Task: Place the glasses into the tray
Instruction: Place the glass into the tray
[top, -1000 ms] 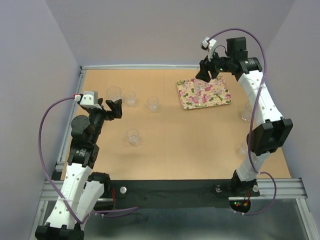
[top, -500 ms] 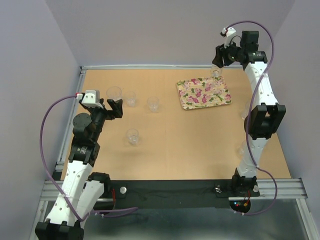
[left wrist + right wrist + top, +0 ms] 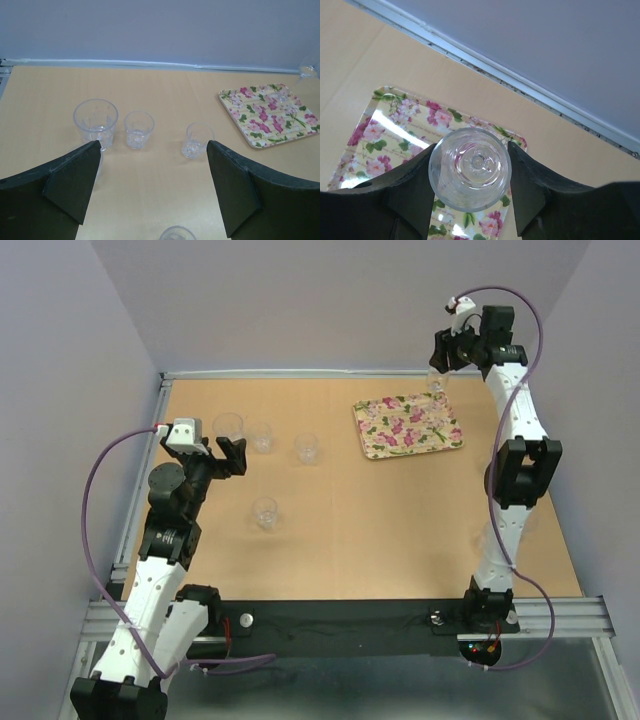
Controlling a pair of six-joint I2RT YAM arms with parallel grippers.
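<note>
Nearest, a lone tumbler [image 3: 265, 512] stands on the table [image 3: 380, 530]. Over it the left gripper [image 3: 224, 450] hangs with jaws spread wide and nothing in them, probably idle while the other arm works. Beyond it, 4 more tumblers [image 3: 138, 129] stand. The tray [image 3: 408, 426] lies far right and may hold 1 glass, though that is too faint to confirm. Above its far corner, the right gripper [image 3: 441, 362] clamps a glass [image 3: 470, 170] by its sides, mouth up, suited to lowering.

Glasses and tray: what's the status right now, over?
Left gripper open, empty. Right gripper shut on one glass, aloft at far corner of tray. Five glasses on table, left side. Path to tray looks clear.
</note>
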